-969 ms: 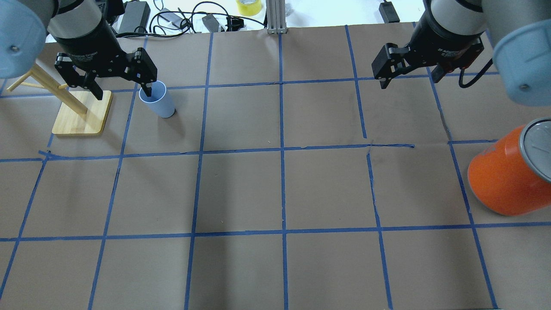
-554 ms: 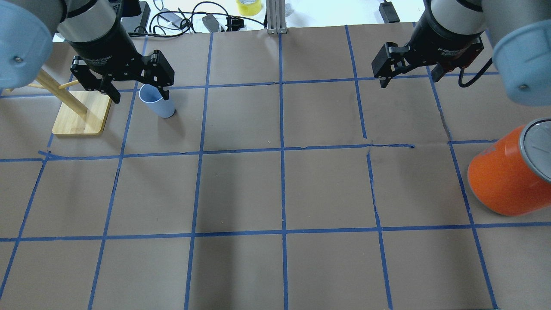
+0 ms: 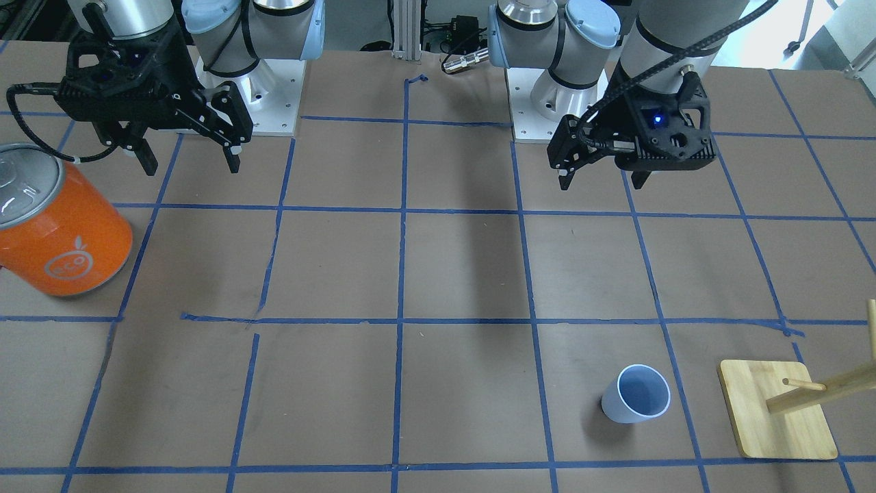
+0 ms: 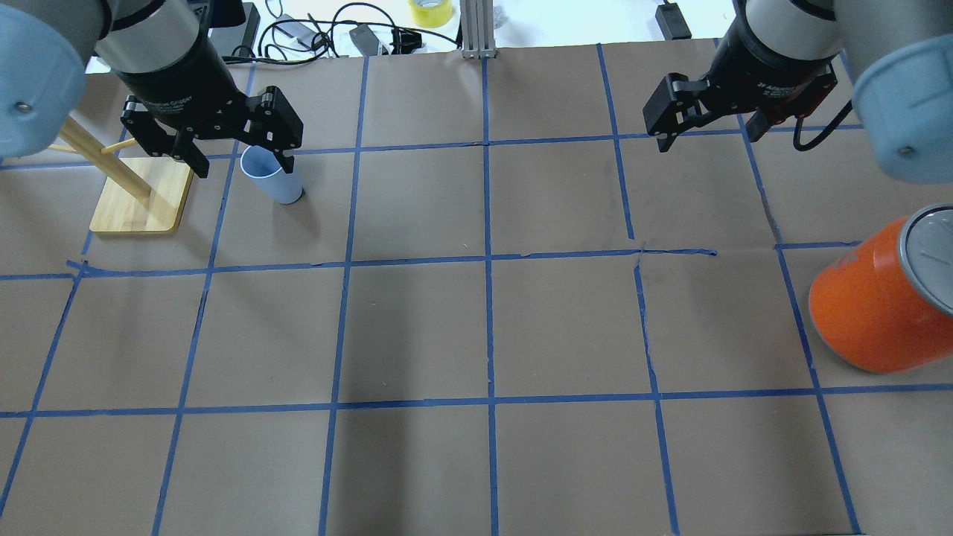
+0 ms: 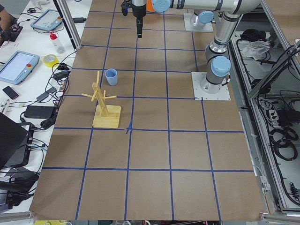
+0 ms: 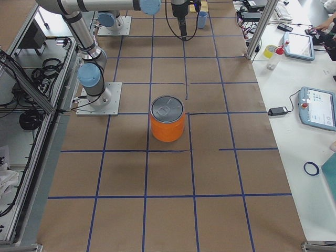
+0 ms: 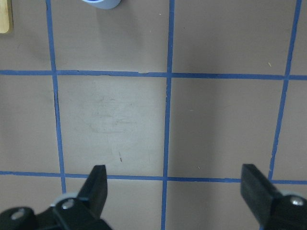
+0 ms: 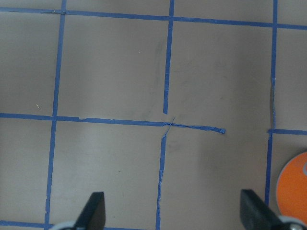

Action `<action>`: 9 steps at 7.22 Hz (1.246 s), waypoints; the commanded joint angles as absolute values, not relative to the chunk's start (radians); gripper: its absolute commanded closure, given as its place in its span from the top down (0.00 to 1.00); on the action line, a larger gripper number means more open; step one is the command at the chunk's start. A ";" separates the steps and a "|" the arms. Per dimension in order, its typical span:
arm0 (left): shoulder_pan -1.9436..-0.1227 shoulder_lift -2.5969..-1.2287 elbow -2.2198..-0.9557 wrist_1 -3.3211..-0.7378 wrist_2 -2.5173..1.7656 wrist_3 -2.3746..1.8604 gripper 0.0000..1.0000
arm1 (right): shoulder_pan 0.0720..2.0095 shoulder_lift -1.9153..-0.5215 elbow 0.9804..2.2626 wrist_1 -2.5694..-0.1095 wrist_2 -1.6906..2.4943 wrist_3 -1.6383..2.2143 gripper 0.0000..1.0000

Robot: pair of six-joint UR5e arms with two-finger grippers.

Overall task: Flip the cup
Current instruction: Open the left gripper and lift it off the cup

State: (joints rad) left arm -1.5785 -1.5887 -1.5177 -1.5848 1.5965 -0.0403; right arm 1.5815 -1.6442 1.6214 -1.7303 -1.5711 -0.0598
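The pale blue cup [image 3: 636, 394] stands upright, rim up, on the brown table next to the wooden stand. It also shows in the overhead view [image 4: 272, 177], at the top edge of the left wrist view [image 7: 100, 3] and in the exterior left view [image 5: 111, 76]. My left gripper [image 3: 602, 183] is open and empty, raised well above the table and back toward the robot's base from the cup. In the overhead view the left gripper [image 4: 242, 164] overlaps the cup's rim. My right gripper [image 3: 190, 166] is open and empty, high over its own side [image 4: 707, 140].
A large orange can [image 4: 871, 313] with a silver lid stands at the robot's right side [image 3: 61, 233]. A wooden peg stand [image 4: 141, 197] sits just left of the cup. Cables and a yellow tape roll [image 4: 430, 11] lie past the table's far edge.
My left gripper has shifted to the right in the overhead view, then held nearly still. The cup stands where it was. The right arm has not moved.
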 commanded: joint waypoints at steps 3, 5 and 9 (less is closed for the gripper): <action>-1.583 -1.552 -1.526 -1.595 1.562 -0.040 1.00 | 1.582 -1.644 1.621 -1.729 -1.572 -0.060 1.00; -1.583 -1.566 -1.531 -1.606 1.562 -0.040 1.00 | 1.582 -1.644 1.621 -1.729 -1.572 -0.061 1.00; -1.582 -1.566 -1.548 -1.609 1.565 -0.040 1.00 | 1.583 -1.646 1.623 -1.727 -1.572 -0.061 1.00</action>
State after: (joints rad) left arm -1.5817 -1.5682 -1.5462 -1.6063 1.5647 -0.0399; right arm 1.5825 -1.6455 1.6229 -1.7275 -1.5724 -0.0614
